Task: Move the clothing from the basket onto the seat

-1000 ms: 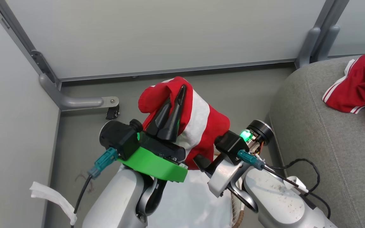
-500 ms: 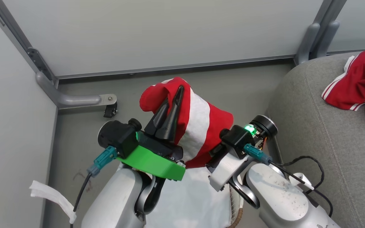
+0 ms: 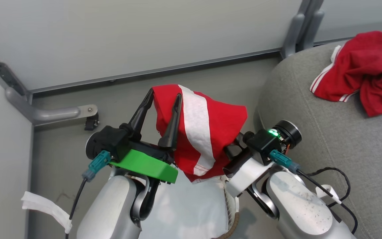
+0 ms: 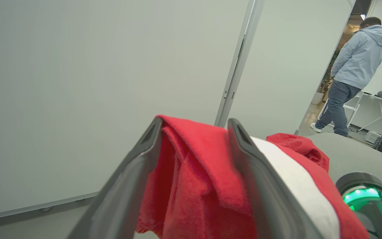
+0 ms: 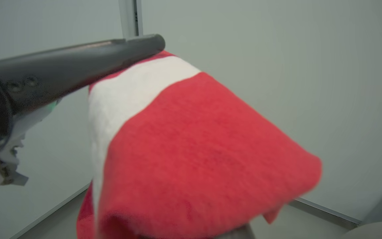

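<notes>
Now a soft red garment with a broad white stripe [image 3: 211, 122] hangs between and behind the fingers of the wide left claw [image 3: 164, 93]; the shut right claw [image 3: 231, 150] pinches it.

Your head camera looks steeply down from overhead at the floor [image 3: 55, 159], with the seat [image 3: 327, 159] at its right edge. Your left wrist camera peers along the left gripper [image 4: 195, 122], facing the wall panel [image 4: 95, 83] nearly level. Your right wrist camera sits almost against the red garment [image 5: 194, 149], which all three views share.
</notes>
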